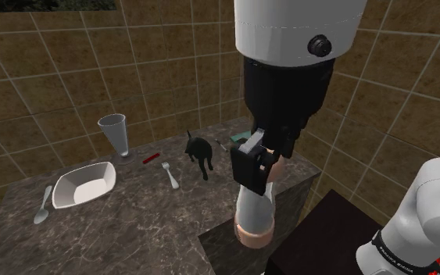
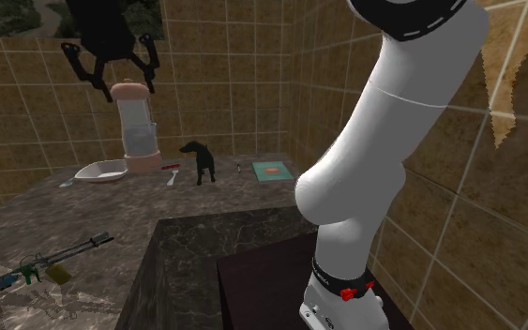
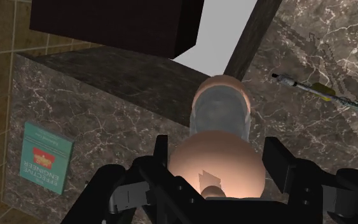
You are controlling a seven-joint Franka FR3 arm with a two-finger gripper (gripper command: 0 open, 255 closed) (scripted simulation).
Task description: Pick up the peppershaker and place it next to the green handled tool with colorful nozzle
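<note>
The peppershaker (image 2: 138, 131) is a tall clear cylinder with a peach cap and base, held upright in the air, off the dark marble counter (image 1: 132, 226). My black gripper (image 2: 121, 82) hangs right over its cap, closed, one finger on each side of the cap (image 3: 219, 167) and both clasping it. From the shoulder view, the hand (image 1: 254, 166) covers the shaker's top, with the peach base (image 1: 255, 231) showing below. The long dark tool with a green handle (image 2: 44, 264) lies flat on the counter, well away from the shaker (image 3: 222, 108), and appears beyond it as the tool (image 3: 323, 93).
A black dog figure (image 1: 200, 152) stands mid-counter. To its left are a white bowl (image 1: 85, 186), a clear cup (image 1: 113, 134), a spoon (image 1: 43, 205), a fork (image 1: 169, 176) and a small red item (image 1: 151, 158). A green book (image 3: 46, 157) lies near the tiled wall. A raised dark block (image 2: 224, 244) borders the counter.
</note>
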